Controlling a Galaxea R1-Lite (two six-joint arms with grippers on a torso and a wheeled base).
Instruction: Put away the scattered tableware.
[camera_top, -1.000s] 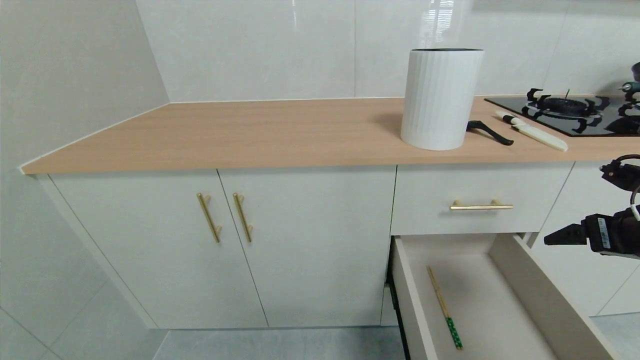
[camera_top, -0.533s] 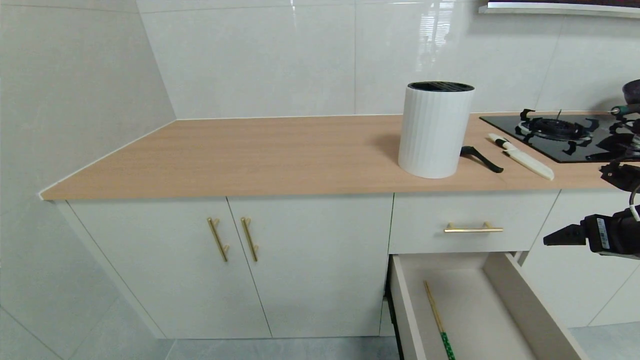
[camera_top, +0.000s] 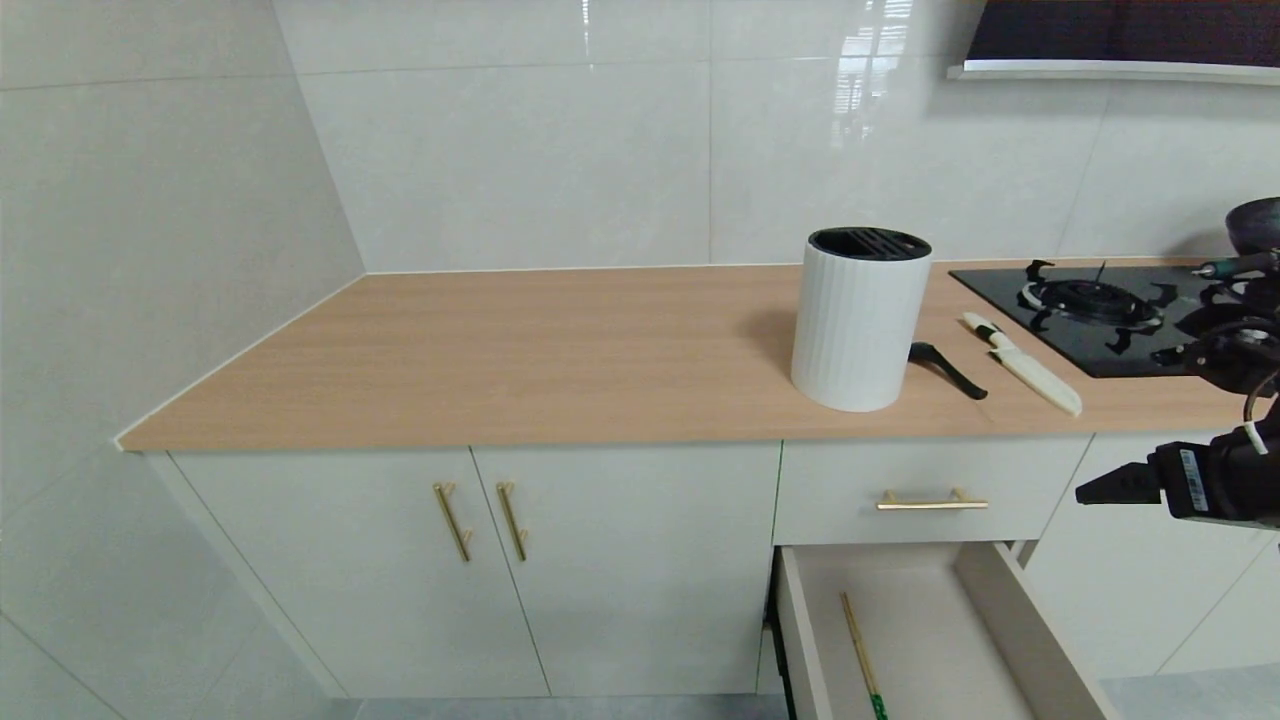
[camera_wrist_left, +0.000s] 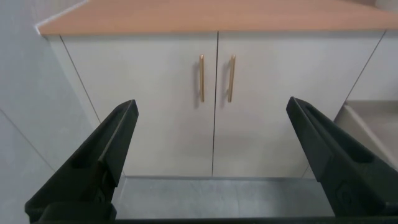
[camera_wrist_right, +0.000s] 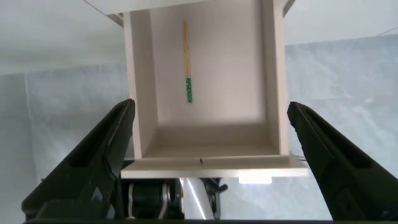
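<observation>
Below the wooden table's (camera_top: 550, 350) right end a drawer (camera_top: 985, 615) is pulled open. Beside the white holder (camera_top: 860, 320), a knife (camera_top: 1022, 362) and black utensil (camera_top: 945, 367) are left out; chopsticks (camera_top: 858, 650) are already stowed in the drawer. Left gripper (camera_wrist_left: 211, 101) and right gripper (camera_wrist_right: 209, 106) are spread wide, empty.

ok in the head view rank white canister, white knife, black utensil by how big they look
1. white canister
2. white knife
3. black utensil, though it may be partly hidden behind the canister, so last place is unsure

Matt wood-grain counter (camera_top: 550, 350), glossy wall tiles (camera_top: 520, 160), brass-look cab handles (camera_top: 452, 520) & ribbed holder (camera_top: 858, 330)
</observation>
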